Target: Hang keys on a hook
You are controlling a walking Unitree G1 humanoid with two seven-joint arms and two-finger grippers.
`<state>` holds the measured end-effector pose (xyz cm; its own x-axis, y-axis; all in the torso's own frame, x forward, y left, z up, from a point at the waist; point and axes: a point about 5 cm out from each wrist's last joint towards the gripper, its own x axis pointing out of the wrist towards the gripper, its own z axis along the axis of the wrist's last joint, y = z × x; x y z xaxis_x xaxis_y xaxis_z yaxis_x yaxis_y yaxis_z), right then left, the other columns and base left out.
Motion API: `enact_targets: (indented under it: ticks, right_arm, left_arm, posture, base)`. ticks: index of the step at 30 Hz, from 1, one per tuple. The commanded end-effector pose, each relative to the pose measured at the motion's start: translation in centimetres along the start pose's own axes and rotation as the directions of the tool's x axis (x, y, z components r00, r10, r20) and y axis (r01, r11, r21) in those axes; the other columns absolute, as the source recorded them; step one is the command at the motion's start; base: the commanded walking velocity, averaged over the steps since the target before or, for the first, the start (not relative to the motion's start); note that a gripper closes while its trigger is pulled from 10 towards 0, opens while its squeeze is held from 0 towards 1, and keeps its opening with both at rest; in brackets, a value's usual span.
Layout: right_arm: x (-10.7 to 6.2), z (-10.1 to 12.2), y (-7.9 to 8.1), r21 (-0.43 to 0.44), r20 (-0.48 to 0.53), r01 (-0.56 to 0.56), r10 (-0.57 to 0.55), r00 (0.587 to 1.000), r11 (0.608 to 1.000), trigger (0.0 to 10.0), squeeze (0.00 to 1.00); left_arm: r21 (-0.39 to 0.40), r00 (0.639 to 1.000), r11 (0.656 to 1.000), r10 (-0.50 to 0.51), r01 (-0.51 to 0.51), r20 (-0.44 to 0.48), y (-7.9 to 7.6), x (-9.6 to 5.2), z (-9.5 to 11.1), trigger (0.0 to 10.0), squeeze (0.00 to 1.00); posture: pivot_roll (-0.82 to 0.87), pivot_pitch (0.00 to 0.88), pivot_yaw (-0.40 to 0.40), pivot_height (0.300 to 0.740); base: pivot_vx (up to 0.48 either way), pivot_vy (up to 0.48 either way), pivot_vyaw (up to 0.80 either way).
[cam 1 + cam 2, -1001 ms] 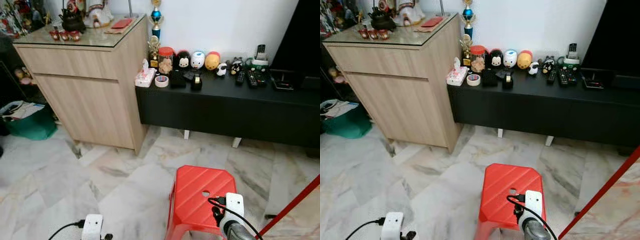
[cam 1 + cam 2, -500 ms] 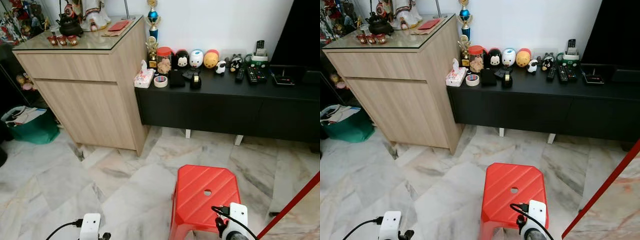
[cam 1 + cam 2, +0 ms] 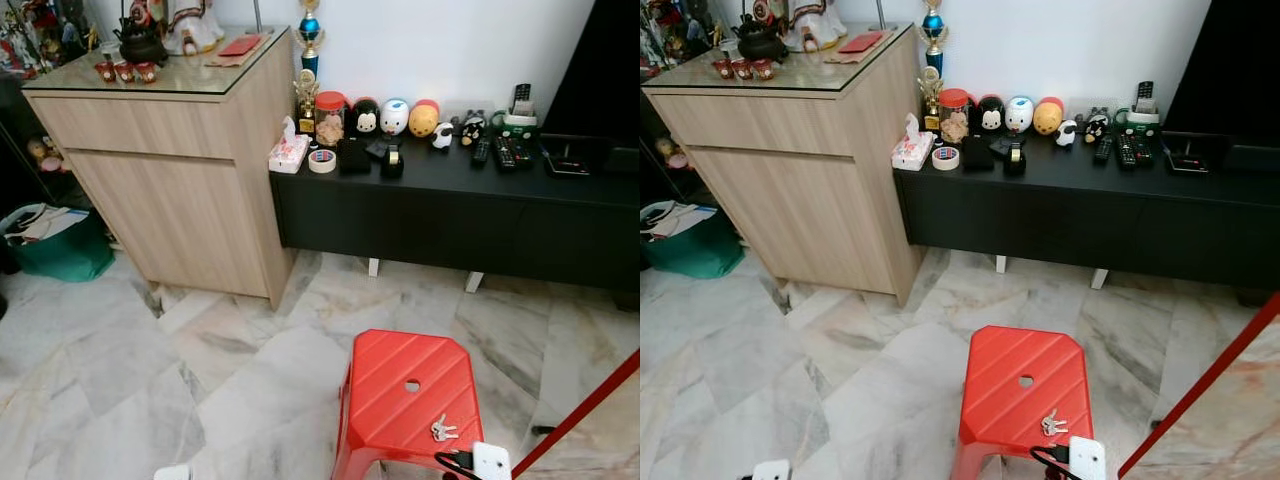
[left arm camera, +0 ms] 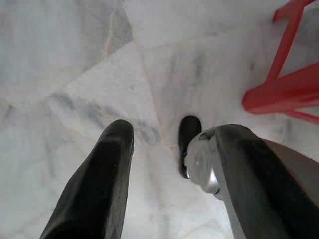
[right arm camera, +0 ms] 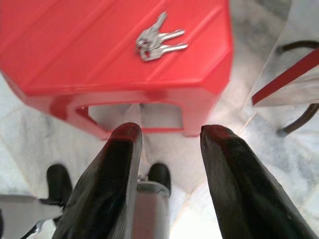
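1. keys lie flat on the red stool, near its front right corner, well in front and to the right of the round hole in the seat; nothing holding them
2. right gripper low in front of the stool's near edge, fingers spread wide, empty; keys well ahead of the tips
3. left gripper hangs over the marble floor, fingers apart, gripping nothing; a red stool leg near it
4. behind: black TV console with toy figures, jar, tape roll, remotes; wooden cabinet to its left; green bag by the cabinet; red pole slants at the right
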<state>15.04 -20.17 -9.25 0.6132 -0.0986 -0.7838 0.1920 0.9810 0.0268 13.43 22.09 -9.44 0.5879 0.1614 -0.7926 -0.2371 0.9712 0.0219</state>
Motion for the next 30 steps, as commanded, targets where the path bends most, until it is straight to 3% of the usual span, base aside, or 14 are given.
enact_targets:
  ticks: [1, 2, 5, 6, 7, 8, 9, 11, 12, 13, 18, 20, 24, 30]
  right_arm:
    - [-0.2, 0.0, -0.4, -0.021, 0.032, -0.002, 0.003, 0.999, 1.0, 10.0, 0.0]
    - [-0.3, 0.3, -0.8, -0.047, 0.062, 0.004, -0.001, 0.998, 0.999, 10.0, 0.0]
    - [-0.3, 1.4, -1.2, -0.063, 0.132, 0.005, 0.004, 0.991, 0.998, 10.0, 0.0]
    - [-0.2, 1.9, -1.5, -0.056, 0.162, 0.009, 0.0, 0.987, 0.998, 10.0, 0.0]
    - [-0.2, 2.7, -1.7, -0.048, 0.204, 0.017, -0.007, 0.979, 0.999, 10.0, 0.0]
    - [-0.2, 4.6, -1.7, -0.046, 0.298, 0.025, -0.011, 0.955, 0.999, 10.0, 0.0]
    - [-0.2, 5.4, -1.6, -0.049, 0.34, 0.027, -0.009, 0.94, 0.998, 10.0, 0.0]
    - [-0.6, 7.7, -1.4, -0.046, 0.465, 0.028, -0.003, 0.885, 0.999, 10.0, 0.0]
    - [-0.6, 7.7, -1.4, -0.046, 0.465, 0.028, -0.003, 0.885, 0.999, 10.0, 0.0]
    - [-1.2, 8.7, -1.2, -0.063, 0.531, 0.021, 0.016, 0.847, 0.998, 10.0, 0.0]
    - [-2.7, 9.9, -0.7, -0.138, 0.624, 0.027, 0.066, 0.778, 0.99, 10.0, 0.0]
    - [-3.3, 10.6, -1.0, -0.148, 0.653, 0.032, 0.074, 0.754, 0.988, 10.0, 0.0]
    - [-3.9, 11.3, -0.7, -0.129, 0.681, 0.041, 0.058, 0.73, 0.991, 10.0, 0.0]
    - [-4.9, 10.5, 1.0, -0.132, 0.677, 0.005, 0.087, 0.731, 0.991, 10.0, 0.0]
  left_arm:
    - [0.036, 1.0, 0.999, -0.002, 0.001, 0.022, 0.3, -0.2, -0.2, 10.0, 0.0]
    - [0.094, 0.999, 0.996, -0.003, -0.001, 0.047, 0.5, -0.3, 0.0, 10.0, 0.0]
    - [0.096, 0.997, 0.995, 0.009, -0.017, 0.083, 0.6, -0.4, 0.2, 10.0, 0.0]
    - [0.122, 0.984, 0.992, 0.002, -0.024, 0.178, 0.8, 0.0, 2.4, 10.0, 0.0]
    - [0.139, 0.934, 0.99, -0.031, -0.02, 0.357, 0.8, 0.4, 7.4, 10.0, 0.0]
    - [0.173, 0.814, 0.985, -0.104, 0.005, 0.571, 0.2, -0.2, 13.6, 10.0, 0.0]
    - [0.188, 0.78, 0.982, -0.132, 0.018, 0.612, -0.1, -0.6, 14.7, 10.0, 0.0]
    - [0.225, 0.706, 0.972, -0.201, 0.06, 0.679, -1.5, -1.5, 15.7, 10.0, 0.0]
    - [0.225, 0.706, 0.972, -0.201, 0.06, 0.679, -1.5, -1.5, 15.7, 10.0, 0.0]
    - [0.247, 0.662, 0.966, -0.231, 0.071, 0.713, -2.3, -2.2, 16.0, 10.0, 0.0]
    - [0.258, 0.58, 0.961, -0.267, 0.099, 0.769, -4.4, -3.6, 16.2, 10.0, 0.0]
    - [0.3, 0.538, 0.948, -0.307, 0.103, 0.785, -5.8, -4.4, 16.4, 10.0, 0.0]
    - [0.296, 0.519, 0.949, -0.309, 0.111, 0.797, -6.4, -5.0, 16.6, 10.0, 0.0]
    - [0.258, 0.498, 0.963, -0.263, 0.08, 0.826, -5.3, -6.2, 17.3, 10.0, 0.0]
  posture:
    - [0.02, 0.0, 0.053, 0.74]
    - [0.02, 0.0, 0.059, 0.74]
    - [0.01, 0.0, 0.075, 0.74]
    - [0.01, 0.0, 0.077, 0.74]
    - [0.01, 0.0, 0.076, 0.74]
    - [0.01, 0.0, 0.07, 0.74]
    - [0.01, 0.0, 0.07, 0.74]
    - [0.02, 0.0, 0.058, 0.74]
    - [0.02, 0.0, 0.058, 0.74]
    - [0.02, 0.0, 0.043, 0.74]
    - [0.03, 0.0, 0.017, 0.74]
    - [0.03, 0.0, -0.007, 0.74]
    - [0.06, 0.0, -0.016, 0.74]
    - [0.06, 0.0, -0.034, 0.74]
  base:
    - [0.0, 0.0, 0.0]
    - [0.0, 0.0, 0.0]
    - [0.0, 0.0, 0.0]
    - [0.0, 0.0, 0.0]
    - [0.0, 0.0, 0.0]
    - [0.0, 0.0, 0.0]
    - [0.0, 0.0, 0.0]
    - [0.0, 0.0, 0.0]
    - [0.0, 0.0, 0.0]
    - [0.0, 0.0, 0.0]
    - [0.0, 0.0, 0.0]
    - [0.0, 0.0, 0.0]
    - [0.0, 0.0, 0.0]
    - [0.0, 0.0, 0.0]
